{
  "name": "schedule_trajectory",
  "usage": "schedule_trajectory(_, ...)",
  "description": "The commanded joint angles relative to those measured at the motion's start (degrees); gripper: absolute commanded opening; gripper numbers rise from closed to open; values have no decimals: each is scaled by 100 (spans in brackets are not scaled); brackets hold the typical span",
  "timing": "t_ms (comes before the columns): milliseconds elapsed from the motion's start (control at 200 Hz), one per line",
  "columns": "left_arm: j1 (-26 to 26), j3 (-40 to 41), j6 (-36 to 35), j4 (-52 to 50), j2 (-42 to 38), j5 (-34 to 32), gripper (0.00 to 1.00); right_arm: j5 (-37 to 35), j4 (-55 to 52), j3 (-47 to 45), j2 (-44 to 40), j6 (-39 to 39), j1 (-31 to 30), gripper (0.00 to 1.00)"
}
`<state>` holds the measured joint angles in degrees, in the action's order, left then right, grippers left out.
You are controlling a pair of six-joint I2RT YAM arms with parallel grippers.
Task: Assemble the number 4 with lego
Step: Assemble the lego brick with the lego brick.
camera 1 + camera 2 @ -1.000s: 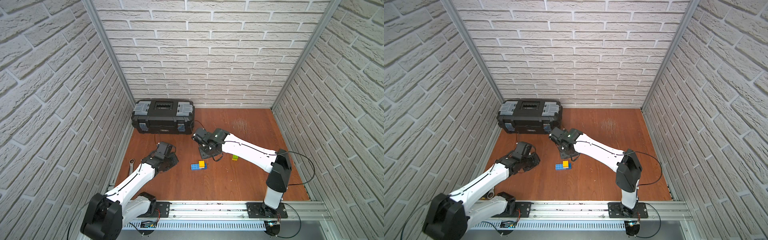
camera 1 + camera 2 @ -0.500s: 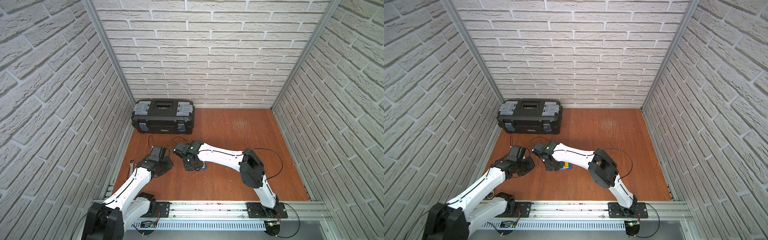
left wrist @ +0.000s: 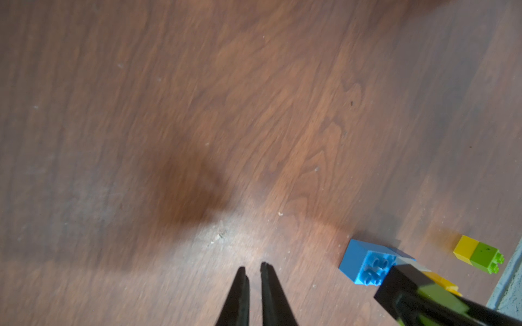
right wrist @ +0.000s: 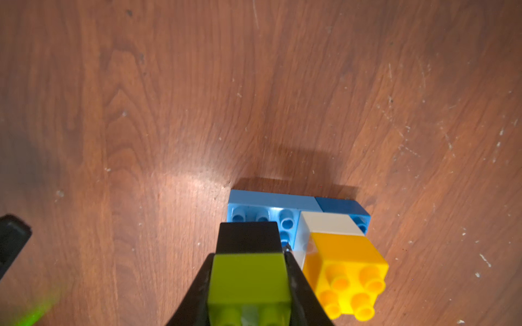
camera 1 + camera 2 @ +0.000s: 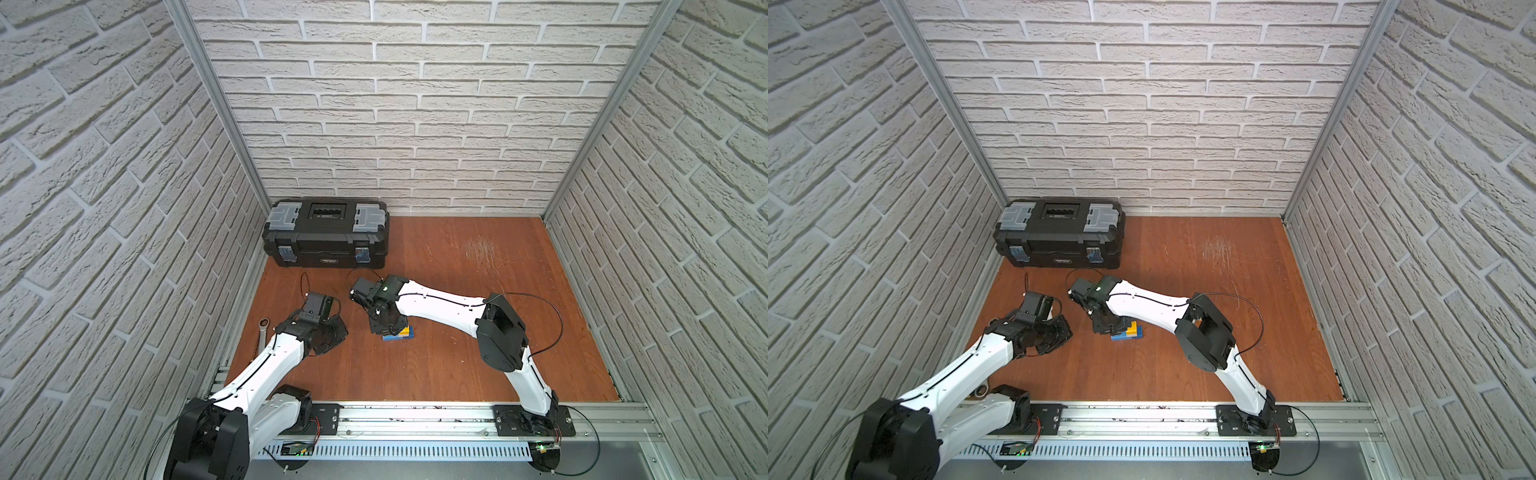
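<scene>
The right end effector (image 4: 250,272) is clamped on a lime green brick (image 4: 248,279), with 1 finger pressed against each of its sides. A black brick (image 4: 248,237) is joined to the end of that brick beyond the fingertips. The black brick sits over the long light-blue brick (image 4: 260,207) of the partly built number 4 (image 5: 400,333); I cannot tell whether the 2 are pressed together. This figure lies on the wooden worktop (image 5: 457,365), near its middle and towards the left arm's side. It shows in both top views, half hidden under the right wrist. A dark blue brick (image 4: 343,206) sits at the end of the light-blue one, with a white brick (image 4: 329,223) and then a yellow brick (image 4: 346,259) against them.

The left end effector (image 3: 254,271) is closed to a thin slit and holds nothing. It hovers over bare wood, near the figure. In the left wrist view, a loose yellow-and-green pair (image 3: 477,254) lies beyond the figure, apart from it. A black toolbox (image 5: 326,237) stands at the back wall.
</scene>
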<state>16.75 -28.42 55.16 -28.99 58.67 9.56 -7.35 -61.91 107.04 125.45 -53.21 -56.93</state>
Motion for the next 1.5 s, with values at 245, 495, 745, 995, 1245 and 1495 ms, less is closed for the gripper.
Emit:
schedule_trajectory(245, -27, 152, -66, 192, 21, 68, 14, 101, -151, 192, 263, -247, 43, 2)
schedule_trajectory(495, -30, 197, -49, 314, 101, 116, 14, 261, -251, 108, 374, -457, 34, 2)
schedule_trajectory(745, -30, 227, -54, 342, 99, 129, 14, 160, -226, -18, 445, -625, 47, 2)
schedule_trajectory(995, -27, 230, -43, 341, 62, 167, 14, 227, -376, 359, 1158, -568, 208, 2)
schedule_trajectory(1245, -31, 184, -77, 274, 43, 211, 14, 400, -660, 720, 1948, -339, 393, 2)
schedule_trajectory(1495, -6, 39, -225, 216, 57, 343, 14, 410, -432, 456, 2012, -207, 395, 2)
